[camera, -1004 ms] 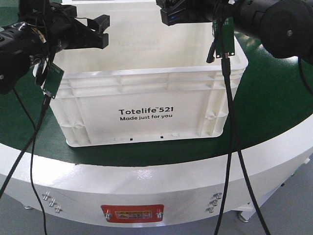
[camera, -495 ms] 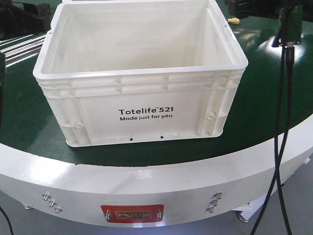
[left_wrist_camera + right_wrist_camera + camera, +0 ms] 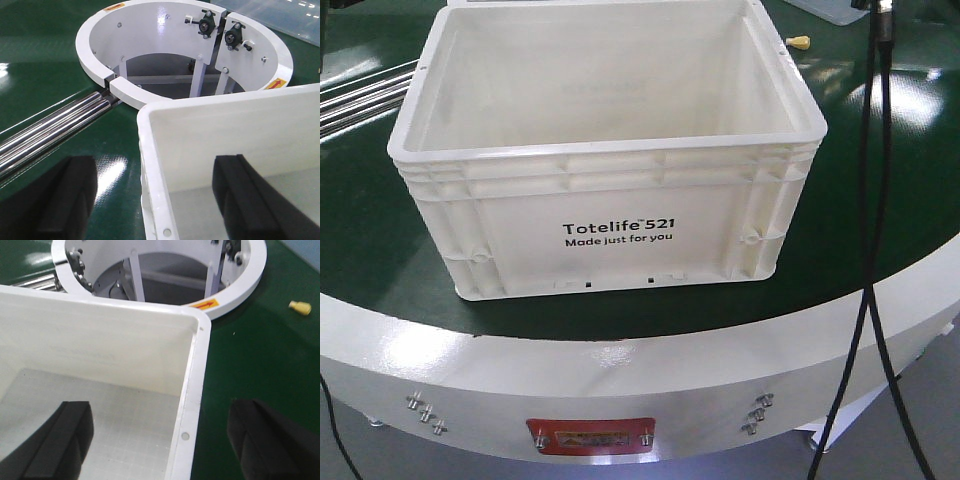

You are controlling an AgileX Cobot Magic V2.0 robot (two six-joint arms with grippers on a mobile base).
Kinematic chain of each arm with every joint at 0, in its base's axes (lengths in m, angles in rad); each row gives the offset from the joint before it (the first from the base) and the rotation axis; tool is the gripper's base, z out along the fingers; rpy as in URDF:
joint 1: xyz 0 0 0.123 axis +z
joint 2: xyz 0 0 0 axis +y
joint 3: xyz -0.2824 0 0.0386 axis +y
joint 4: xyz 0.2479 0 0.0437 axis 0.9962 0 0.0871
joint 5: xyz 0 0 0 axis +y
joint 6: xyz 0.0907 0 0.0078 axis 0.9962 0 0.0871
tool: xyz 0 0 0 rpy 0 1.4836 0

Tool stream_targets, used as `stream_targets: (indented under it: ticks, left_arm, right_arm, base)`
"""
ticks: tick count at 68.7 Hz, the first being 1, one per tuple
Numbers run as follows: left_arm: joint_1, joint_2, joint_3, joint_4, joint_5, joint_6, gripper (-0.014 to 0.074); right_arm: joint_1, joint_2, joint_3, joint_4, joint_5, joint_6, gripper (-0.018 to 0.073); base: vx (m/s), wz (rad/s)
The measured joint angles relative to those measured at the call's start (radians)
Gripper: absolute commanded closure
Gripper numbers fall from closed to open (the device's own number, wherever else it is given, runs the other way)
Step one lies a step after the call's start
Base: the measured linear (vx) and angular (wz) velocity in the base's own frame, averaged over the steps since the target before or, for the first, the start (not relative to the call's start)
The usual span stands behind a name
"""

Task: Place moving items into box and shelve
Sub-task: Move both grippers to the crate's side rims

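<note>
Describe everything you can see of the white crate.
The white crate looks like moulded plastic: rectangular, open-topped, with a thick rim, ribbed bands under it and smooth walls. Its front is printed "Totelife 521 Made just for you" in black. It stands upright on the green surface, and the part of the interior that shows is empty. The left end effector and the right end effector, both open, are up in the air, clear of the walls, with no visible contact.

Glossy green tabletop (image 3: 880, 200), curved white rim (image 3: 620, 370); steel rods (image 3: 50, 135), grey floor (image 3: 945, 430)
</note>
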Motion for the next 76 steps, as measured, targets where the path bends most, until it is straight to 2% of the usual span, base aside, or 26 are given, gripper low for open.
stream_targets:
  ticks: [10, 20, 41, 52, 76]
  left_arm:
    - [0.0, 0.007, -0.009, -0.001, 0.036, -0.004, 0.001]
    - [0.0, 0.007, -0.01, -0.001, 0.053, -0.005, 0.001]
    - [0.0, 0.007, -0.01, -0.001, 0.058, -0.007, 0.001]
    - [0.0, 0.007, -0.01, -0.001, 0.059, -0.007, 0.001]
    - [0.0, 0.007, -0.01, -0.001, 0.068, -0.007, 0.001]
  right_arm:
    - [0.0, 0.089, -0.072, -0.017, 0.052, 0.031, -0.0032]
    - [0.0, 0.138, -0.079, -0.04, 0.079, 0.053, -0.0032]
    - [0.0, 0.202, -0.079, -0.028, 0.156, 0.057, -0.0009]
    - [0.0, 0.21, -0.08, -0.026, 0.159, 0.073, 0.002]
    - [0.0, 0.243, -0.081, -0.026, 0.177, 0.085, 0.0022]
  base:
    - [0.0, 0.0]
    - [0.0, 0.0]
    - [0.0, 0.0]
    - [0.0, 0.0]
    - [0.0, 0.0]
